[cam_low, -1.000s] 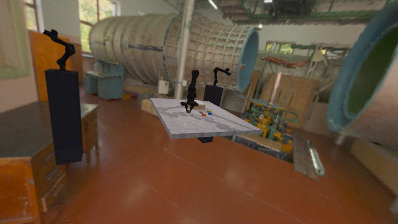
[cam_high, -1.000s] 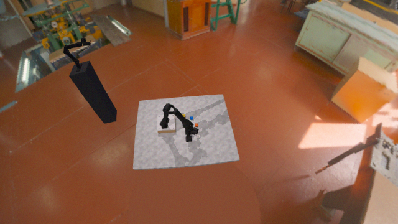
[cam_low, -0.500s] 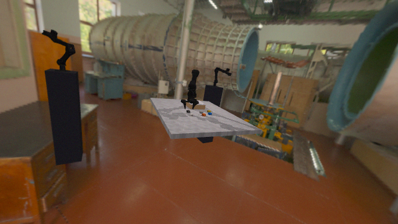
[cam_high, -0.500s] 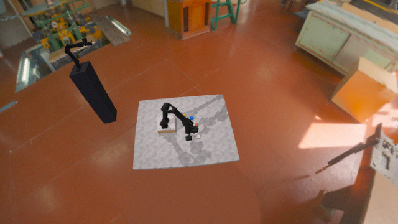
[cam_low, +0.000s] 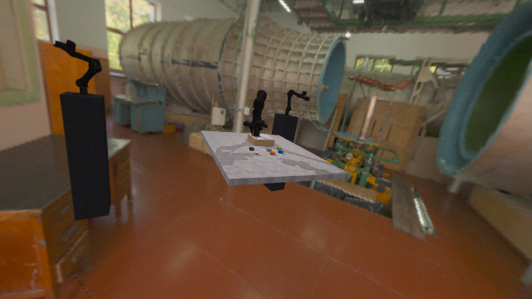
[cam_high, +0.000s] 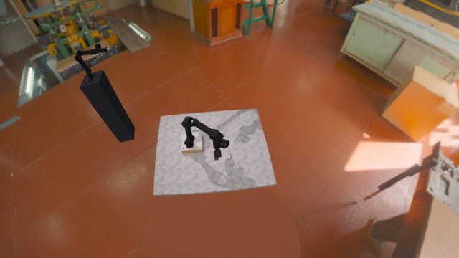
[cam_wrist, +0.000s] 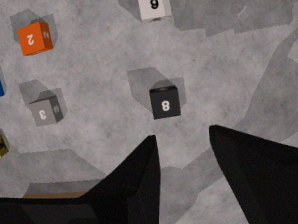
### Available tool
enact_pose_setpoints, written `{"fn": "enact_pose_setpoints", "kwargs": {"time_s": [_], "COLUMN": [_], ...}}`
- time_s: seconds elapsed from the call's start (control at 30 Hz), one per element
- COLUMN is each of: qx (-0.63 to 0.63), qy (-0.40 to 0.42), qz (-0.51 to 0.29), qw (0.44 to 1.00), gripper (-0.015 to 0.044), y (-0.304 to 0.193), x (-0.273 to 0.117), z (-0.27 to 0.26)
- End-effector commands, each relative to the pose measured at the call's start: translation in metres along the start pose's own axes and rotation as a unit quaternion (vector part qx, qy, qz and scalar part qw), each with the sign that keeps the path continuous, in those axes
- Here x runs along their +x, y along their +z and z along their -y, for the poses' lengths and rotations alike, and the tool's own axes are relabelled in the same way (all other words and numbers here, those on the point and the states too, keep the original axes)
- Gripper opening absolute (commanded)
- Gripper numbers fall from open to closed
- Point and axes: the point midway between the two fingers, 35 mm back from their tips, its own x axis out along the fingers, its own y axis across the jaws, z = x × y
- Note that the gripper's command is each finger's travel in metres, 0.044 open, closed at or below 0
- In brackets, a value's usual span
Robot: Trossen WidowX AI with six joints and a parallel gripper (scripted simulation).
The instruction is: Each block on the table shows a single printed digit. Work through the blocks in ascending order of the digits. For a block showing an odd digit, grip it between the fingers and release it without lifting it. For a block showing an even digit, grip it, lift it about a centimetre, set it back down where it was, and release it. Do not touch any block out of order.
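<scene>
My gripper is open and empty, above the table. The black block with the digit 8 stands on the table, ahead of the fingertips and apart from them. An orange block shows 2, and a grey block shows 3. A white block is cut off at the top of the wrist view; whether its digit is 6 or 9 is unclear. A blue block and a yellow block are at the wrist view's left edge, digits not readable.
The grey table carries the arm's base behind the blocks. The arm hides several blocks in the top view. Shadows of the arm fall across the table. Two other arms stand on dark pillars away from the table.
</scene>
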Motion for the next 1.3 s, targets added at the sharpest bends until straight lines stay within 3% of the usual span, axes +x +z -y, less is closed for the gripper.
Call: {"fn": "enact_pose_setpoints", "kwargs": {"time_s": [0.0, 0.23, 0.53, 0.9, 1.13, 1.27], "qx": [-0.002, -0.003, -0.008, -0.004, -0.001, -0.001], "qy": [0.003, 0.004, 0.013, 0.015, 0.016, 0.016], "qz": [-0.008, -0.009, -0.015, -0.012, -0.010, -0.010], "qw": [1.000, 1.000, 1.000, 1.000, 1.000, 1.000], "gripper": [0.0120, 0.0120, 0.0120, 0.0120, 0.0120, 0.0225], "y": [-0.003, 0.001, 0.015, -0.027, -0.045, -0.043], "x": [-0.001, -0.001, 0.001, -0.004, -0.007, 0.035], "z": [-0.001, -0.009, -0.126, -0.254, -0.278, -0.282]}}
